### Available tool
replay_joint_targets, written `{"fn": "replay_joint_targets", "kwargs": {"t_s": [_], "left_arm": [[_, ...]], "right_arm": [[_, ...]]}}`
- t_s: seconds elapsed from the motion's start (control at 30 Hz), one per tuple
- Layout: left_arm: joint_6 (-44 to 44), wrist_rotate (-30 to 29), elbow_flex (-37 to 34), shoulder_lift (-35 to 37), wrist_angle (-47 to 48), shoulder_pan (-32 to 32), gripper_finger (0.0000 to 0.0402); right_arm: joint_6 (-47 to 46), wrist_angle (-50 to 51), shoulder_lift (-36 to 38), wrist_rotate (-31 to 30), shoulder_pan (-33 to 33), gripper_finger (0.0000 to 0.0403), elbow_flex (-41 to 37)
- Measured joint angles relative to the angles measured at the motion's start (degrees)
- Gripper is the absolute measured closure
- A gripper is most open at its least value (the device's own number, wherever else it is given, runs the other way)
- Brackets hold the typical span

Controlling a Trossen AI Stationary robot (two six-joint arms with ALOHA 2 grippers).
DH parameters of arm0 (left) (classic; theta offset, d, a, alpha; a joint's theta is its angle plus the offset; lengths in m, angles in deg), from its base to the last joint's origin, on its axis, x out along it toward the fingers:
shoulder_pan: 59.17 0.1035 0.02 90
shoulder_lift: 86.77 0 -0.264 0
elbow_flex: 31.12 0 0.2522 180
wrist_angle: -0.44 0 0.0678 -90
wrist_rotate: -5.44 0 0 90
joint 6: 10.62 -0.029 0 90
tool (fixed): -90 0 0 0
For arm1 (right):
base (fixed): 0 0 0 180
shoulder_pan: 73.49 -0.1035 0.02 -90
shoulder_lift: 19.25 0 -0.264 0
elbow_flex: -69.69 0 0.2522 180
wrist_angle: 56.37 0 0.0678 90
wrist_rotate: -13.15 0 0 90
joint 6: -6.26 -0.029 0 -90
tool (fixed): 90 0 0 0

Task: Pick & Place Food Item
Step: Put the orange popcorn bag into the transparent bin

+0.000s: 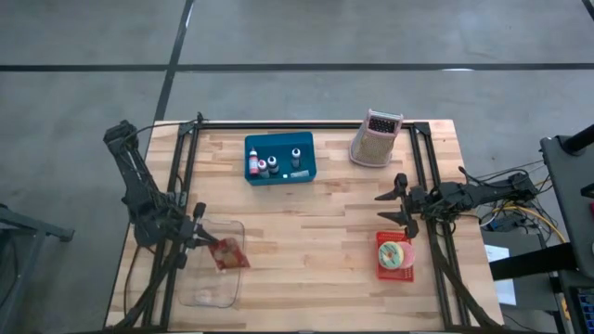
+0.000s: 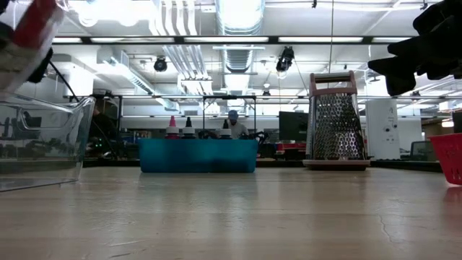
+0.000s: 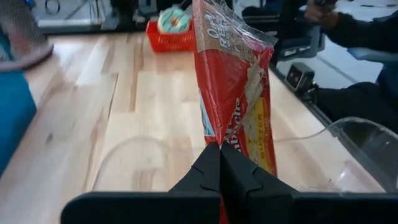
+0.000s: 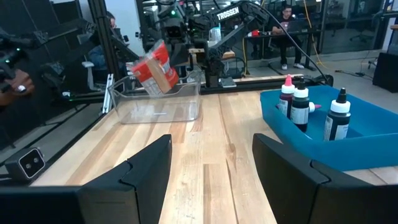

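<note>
Packet (image 1: 228, 253) overhangs container (image 1: 212, 289) rim.

Grey concrete floor (image 1: 325, 37); bright ceiling strip lights (image 2: 238, 11).

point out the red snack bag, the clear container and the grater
red snack bag (image 3: 231, 93), left wrist view, middle of its printed face
clear container (image 4: 158, 107), right wrist view, its near wall
grater (image 1: 374, 142), high view, its sloped metal face
</note>
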Motion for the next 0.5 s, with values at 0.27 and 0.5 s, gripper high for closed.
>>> {"fn": "replay_joint_targets", "kwargs": {"t_s": [0.27, 0.5], "left_arm": [[7.97, 1.41, 0.0, -0.13, 3.19, -0.2, 0.0401], [12.74, 2.78, 0.0, -0.24, 6.01, -0.26, 0.0401]], "right_arm": [[0.0, 0.01, 0.0, -0.02, 0.0, 0.0184, 0.0], [0.0, 0.0, 0.0, -0.04, 0.0, 0.0184, 0.0]]}}
